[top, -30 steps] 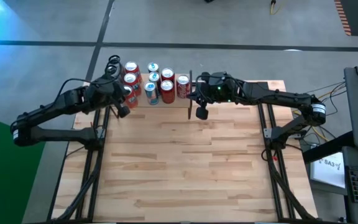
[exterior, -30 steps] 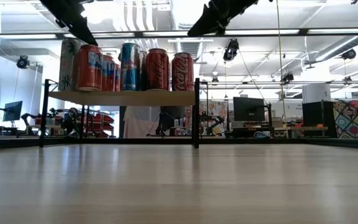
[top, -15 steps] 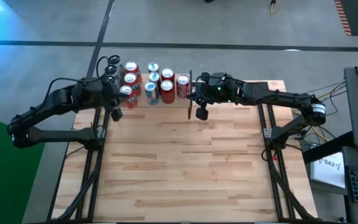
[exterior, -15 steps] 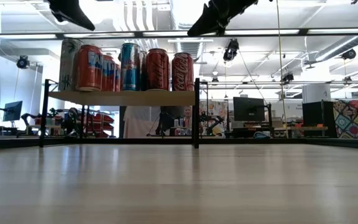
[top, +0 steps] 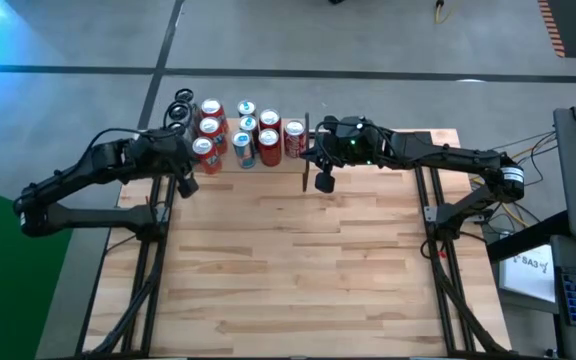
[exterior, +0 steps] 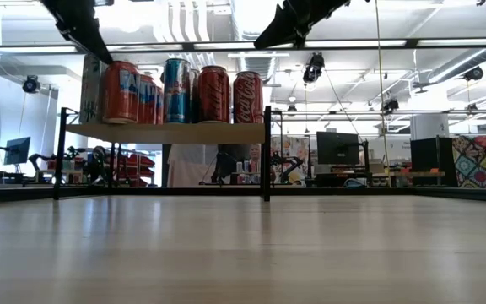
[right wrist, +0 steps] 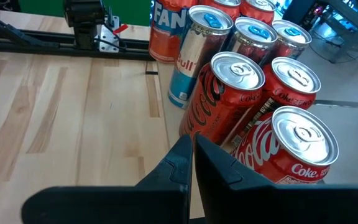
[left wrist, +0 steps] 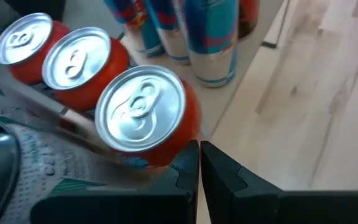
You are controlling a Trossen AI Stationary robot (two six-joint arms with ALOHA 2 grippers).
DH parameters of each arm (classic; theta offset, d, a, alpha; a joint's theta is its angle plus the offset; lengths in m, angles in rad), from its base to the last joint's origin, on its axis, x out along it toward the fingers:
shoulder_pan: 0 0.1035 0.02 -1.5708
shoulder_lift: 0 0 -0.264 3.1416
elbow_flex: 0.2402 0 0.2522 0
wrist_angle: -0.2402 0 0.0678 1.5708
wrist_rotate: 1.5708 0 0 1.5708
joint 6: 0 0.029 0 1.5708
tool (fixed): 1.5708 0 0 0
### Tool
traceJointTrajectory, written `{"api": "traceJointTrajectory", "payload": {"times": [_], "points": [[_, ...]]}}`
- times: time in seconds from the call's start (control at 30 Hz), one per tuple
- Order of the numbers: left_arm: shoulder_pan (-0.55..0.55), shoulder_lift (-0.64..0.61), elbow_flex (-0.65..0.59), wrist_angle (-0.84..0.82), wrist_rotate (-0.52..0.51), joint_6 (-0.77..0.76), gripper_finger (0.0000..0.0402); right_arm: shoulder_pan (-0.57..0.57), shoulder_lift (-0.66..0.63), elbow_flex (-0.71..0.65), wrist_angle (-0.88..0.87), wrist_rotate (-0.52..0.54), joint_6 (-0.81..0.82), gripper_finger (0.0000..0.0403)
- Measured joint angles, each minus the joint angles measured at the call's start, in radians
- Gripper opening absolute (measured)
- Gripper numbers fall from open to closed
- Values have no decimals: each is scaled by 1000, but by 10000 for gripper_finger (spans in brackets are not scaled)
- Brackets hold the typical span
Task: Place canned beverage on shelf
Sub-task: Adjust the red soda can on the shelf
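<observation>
Both hanging closed and empty, left tool (top: pixel 185 186) and right tool (top: pixel 324 182), over pale butcher-block bench (top: pixel 298 270); cans (exterior: pixel 175 89) crowding shelf (exterior: pixel 165 132) upper left, cluttered lab glowing behind.

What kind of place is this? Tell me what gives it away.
Probably a robotics lab or workshop. Two robot arms work at a wooden table, behind it stand desks with monitors, and overhead run bare ceiling pipes.

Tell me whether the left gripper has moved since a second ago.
Yes. In the high view the left gripper, shut and empty, has shifted away from the cans, toward the shelf's left end.
</observation>
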Motion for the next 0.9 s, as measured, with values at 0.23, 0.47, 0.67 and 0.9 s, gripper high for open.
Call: {"api": "traceJointTrajectory", "payload": {"times": [0.23,0.47,0.67,0.9], "points": [[0,2,0,-1,-26,-15,0,2,0,0,0,0,0,9],[0,3,10,56,-25,-14,0,2,0,0,0,0,0,9],[0,24,47,130,-85,18,0,2,0,0,-1,0,0,9],[0,92,48,165,-118,83,0,2,0,0,-1,0,0,9]]}}
